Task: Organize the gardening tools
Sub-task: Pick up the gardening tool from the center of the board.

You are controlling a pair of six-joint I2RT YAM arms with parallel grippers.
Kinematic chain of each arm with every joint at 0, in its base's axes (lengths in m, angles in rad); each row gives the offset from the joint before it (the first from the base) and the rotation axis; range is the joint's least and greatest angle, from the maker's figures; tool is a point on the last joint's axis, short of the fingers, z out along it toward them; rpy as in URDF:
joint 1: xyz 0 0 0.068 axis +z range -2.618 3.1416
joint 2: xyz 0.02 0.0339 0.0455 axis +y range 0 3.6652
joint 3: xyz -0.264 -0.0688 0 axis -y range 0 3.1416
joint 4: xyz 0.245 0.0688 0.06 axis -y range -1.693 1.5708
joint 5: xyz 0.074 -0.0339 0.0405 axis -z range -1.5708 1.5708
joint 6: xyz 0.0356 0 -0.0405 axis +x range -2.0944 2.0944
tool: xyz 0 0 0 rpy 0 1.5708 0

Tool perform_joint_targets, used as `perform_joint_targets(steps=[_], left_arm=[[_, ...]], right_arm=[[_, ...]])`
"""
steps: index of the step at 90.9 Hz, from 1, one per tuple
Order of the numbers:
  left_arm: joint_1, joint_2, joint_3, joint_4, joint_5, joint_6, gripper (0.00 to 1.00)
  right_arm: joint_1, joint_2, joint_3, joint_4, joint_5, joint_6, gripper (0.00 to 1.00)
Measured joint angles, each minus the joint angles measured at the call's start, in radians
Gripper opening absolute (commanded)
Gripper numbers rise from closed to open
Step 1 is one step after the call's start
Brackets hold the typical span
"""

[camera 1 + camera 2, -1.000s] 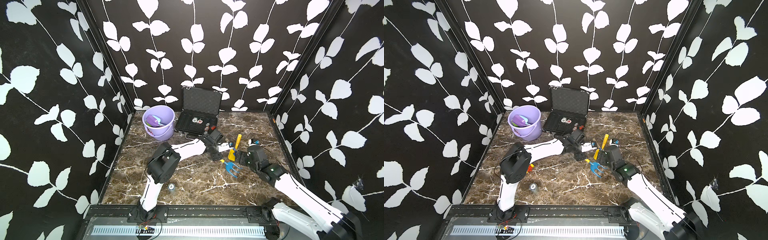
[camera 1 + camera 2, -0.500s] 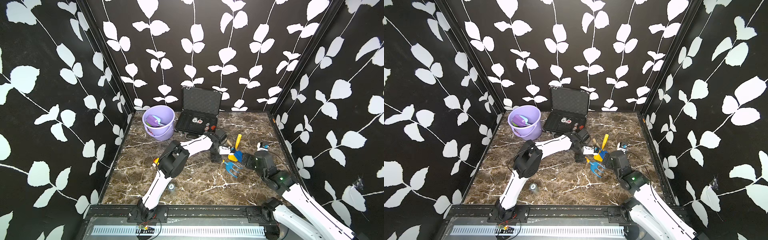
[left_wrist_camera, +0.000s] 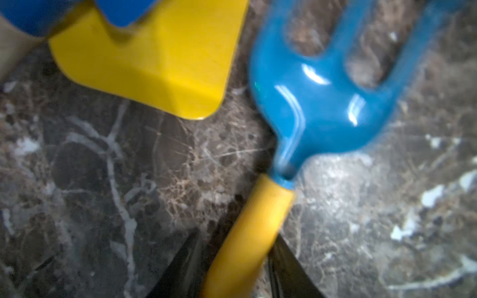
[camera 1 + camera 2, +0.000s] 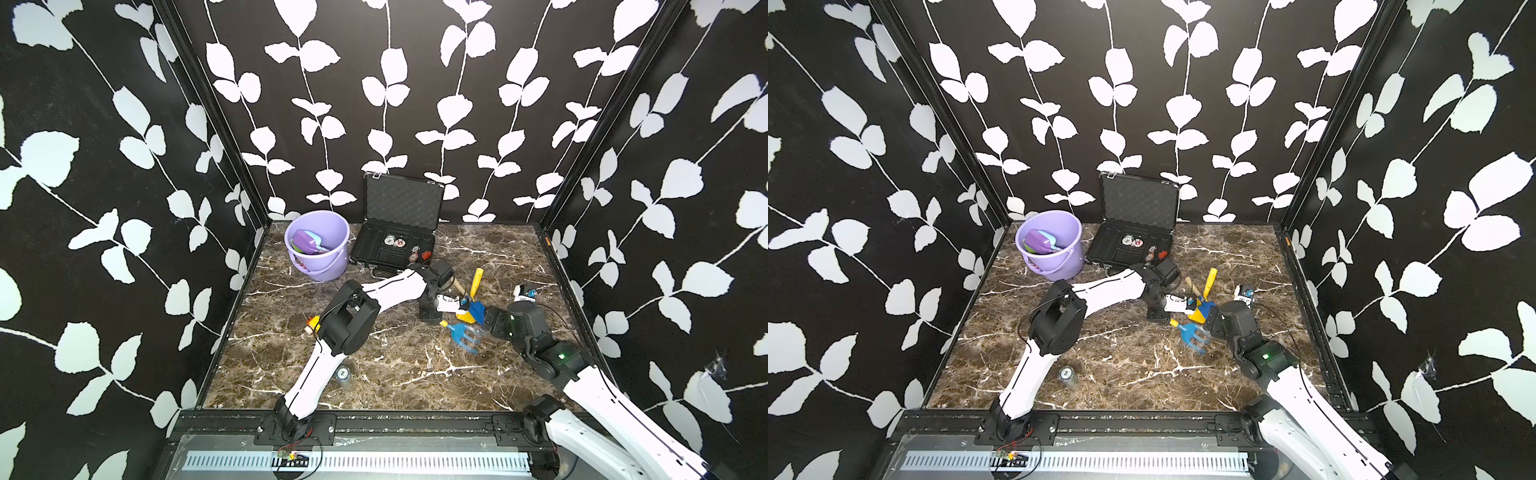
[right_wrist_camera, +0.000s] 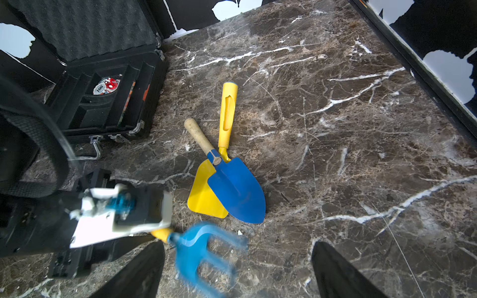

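Observation:
A blue three-pronged rake with a yellow handle lies on the marble floor. My left gripper is closing on that handle, one black finger on each side. My right gripper stands open just right of the rake head, touching nothing. Beyond the rake, a blue trowel with a wooden handle lies across a yellow trowel. A purple bucket at the back left holds a purple scoop and other tools.
An open black case of round discs stands at the back next to the bucket. A yellow-and-red toy peeks out behind my left elbow. A small round tin sits near the front. Black patterned walls close in on three sides.
My left arm has reached down to the rake and its jaws are closing round the yellow handle. My right gripper has drawn back slightly to the right, still open.

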Motion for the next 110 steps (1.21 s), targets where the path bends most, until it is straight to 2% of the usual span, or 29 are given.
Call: perform_joint_targets(steps=[20,36,54,69,95,110], left_arm=[[0.0,-0.039,-0.057,0.003,-0.024,0.02,0.09],[0.001,-0.07,-0.104,0.007,-0.04,0.024,0.0],[0.017,-0.106,-0.16,0.021,-0.043,0.026,0.0],[0.052,-0.181,-0.256,0.041,-0.041,0.02,0.0],[0.113,-0.388,-0.406,0.119,-0.014,-0.021,0.0],[0.122,-0.461,-0.474,0.181,-0.015,-0.056,0.0]], right_arm=[[-0.001,0.011,0.001,0.0,0.002,0.0,0.91],[-0.001,0.012,0.008,0.0,0.002,0.0,0.91],[-0.001,-0.003,0.014,-0.002,0.0,0.0,0.92],[-0.001,-0.024,0.014,0.006,-0.013,0.0,0.98],[-0.002,-0.03,-0.003,0.086,-0.098,-0.001,0.99],[-0.003,-0.025,-0.027,0.156,-0.168,-0.001,0.99]])
